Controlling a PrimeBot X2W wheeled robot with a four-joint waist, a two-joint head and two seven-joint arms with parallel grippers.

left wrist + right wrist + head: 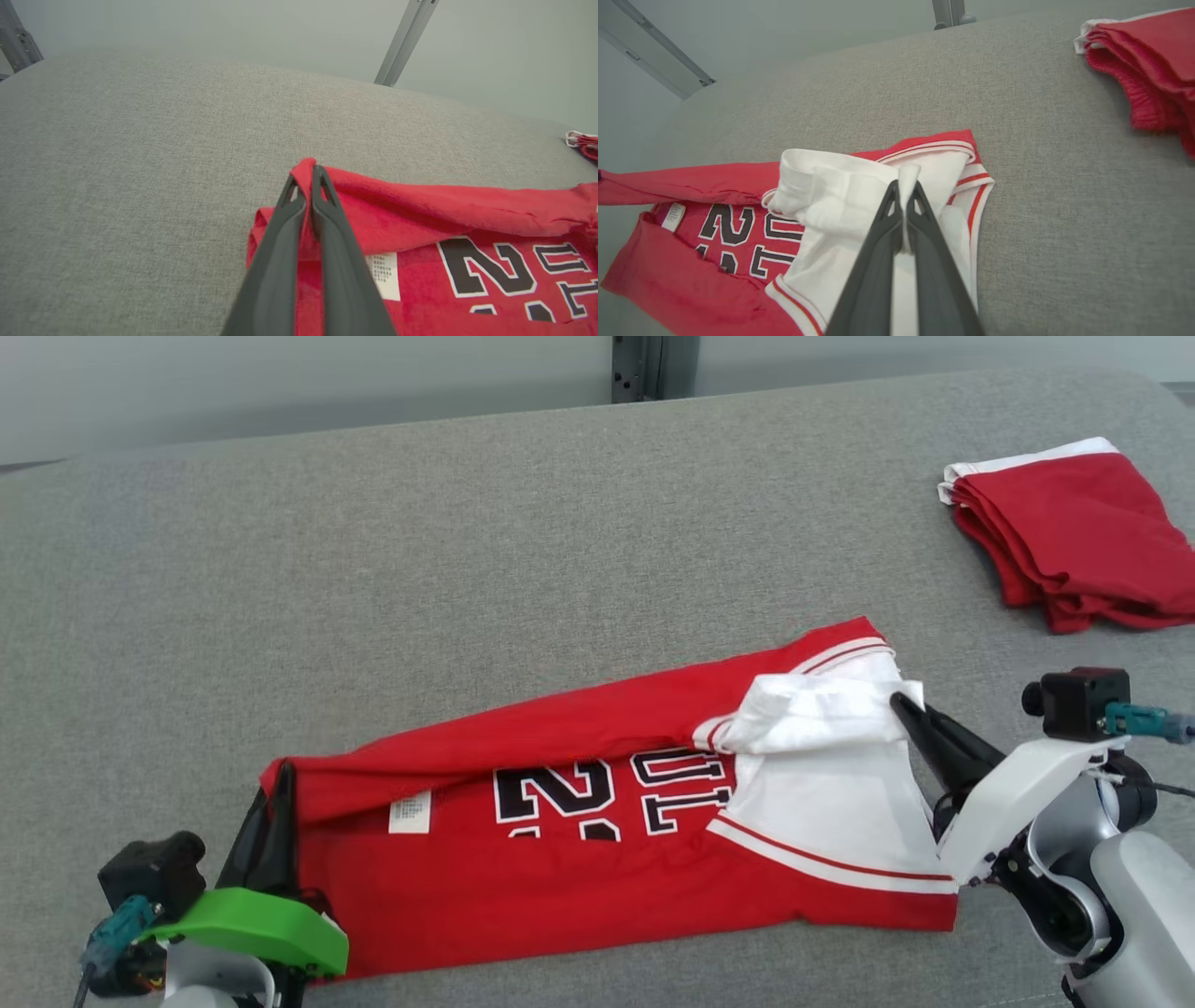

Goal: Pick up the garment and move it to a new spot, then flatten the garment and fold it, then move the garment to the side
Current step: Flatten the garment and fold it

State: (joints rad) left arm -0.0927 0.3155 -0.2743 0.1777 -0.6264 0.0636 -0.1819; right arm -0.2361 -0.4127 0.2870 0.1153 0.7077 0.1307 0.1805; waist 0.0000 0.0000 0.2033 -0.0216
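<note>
The garment (597,840) is a red jersey with black-and-white numbers and a white, red-striped end, lying lengthwise across the grey surface with its far long edge folded toward me. My left gripper (280,775) is shut on the red corner at the left end, where the pinched fabric (306,175) stands up between the fingertips. At the right end my right gripper (901,702) is shut on the white edge, a fold of white cloth (907,179) clamped between its fingers. A white label (409,812) shows on the red cloth (686,275).
A folded stack of red clothing with white trim (1074,537) lies at the far right, also visible as folded red clothing (1153,60) in the right wrist view. The grey padded surface (467,569) stretches bare behind the jersey. A metal post (639,369) stands beyond the far edge.
</note>
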